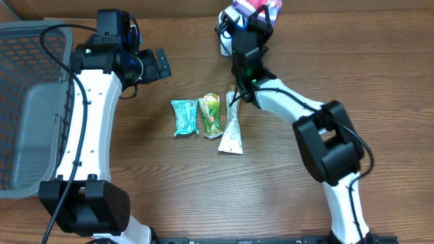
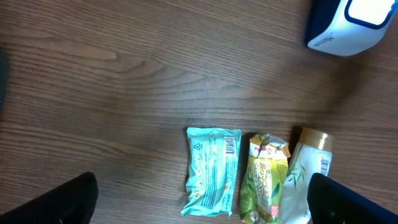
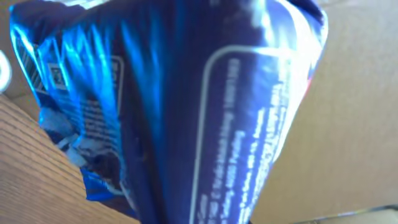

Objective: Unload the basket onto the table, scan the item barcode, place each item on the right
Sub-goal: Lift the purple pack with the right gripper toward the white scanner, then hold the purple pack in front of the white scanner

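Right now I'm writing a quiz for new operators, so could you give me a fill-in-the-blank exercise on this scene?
1. The right end effector is shut on a shiny packet coloured ___.
2. On the table, ___ items lie in a row: teal packet, green packet, white pouch.
3. The left end effector stands ___, holding nothing.
Missing words: blue; three; open.

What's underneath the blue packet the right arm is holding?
Only the scanner peeks out at one side; the blue packet and right arm hide whatever lies directly beneath.
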`<state>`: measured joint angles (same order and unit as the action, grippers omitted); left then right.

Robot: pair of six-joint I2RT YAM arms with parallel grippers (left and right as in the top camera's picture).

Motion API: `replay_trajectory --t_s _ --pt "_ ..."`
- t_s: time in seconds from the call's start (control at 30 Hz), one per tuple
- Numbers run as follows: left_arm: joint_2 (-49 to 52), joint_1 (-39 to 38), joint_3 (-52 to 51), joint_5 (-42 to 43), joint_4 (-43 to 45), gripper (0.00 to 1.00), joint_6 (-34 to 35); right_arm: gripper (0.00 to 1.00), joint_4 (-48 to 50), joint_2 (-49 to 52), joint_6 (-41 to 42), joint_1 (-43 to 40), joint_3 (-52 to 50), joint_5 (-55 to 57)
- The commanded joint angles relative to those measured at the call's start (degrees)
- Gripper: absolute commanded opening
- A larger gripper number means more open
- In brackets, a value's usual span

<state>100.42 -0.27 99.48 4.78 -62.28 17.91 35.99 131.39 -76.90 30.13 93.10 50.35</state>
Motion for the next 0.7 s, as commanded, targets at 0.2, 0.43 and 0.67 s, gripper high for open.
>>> replay_trajectory --t_s 0.2,0.43,0.67 --pt "-0.76 0.09 0.85 0.61 -0.04 1.00 0.50 0.04 7.02 4.00 -6.14 0.02 1.03 -7.82" --pt "-0.76 0.09 0.85 0.61 -0.04 1.00 0.50 0.04 8.52 5.20 -5.99 -0.39 1.03 -9.42" --pt "-0.76 0.09 0.85 0.61 -0.04 1.00 0.50 0.04 8.50 5.29 -5.90 -1.62 1.03 -12.20"
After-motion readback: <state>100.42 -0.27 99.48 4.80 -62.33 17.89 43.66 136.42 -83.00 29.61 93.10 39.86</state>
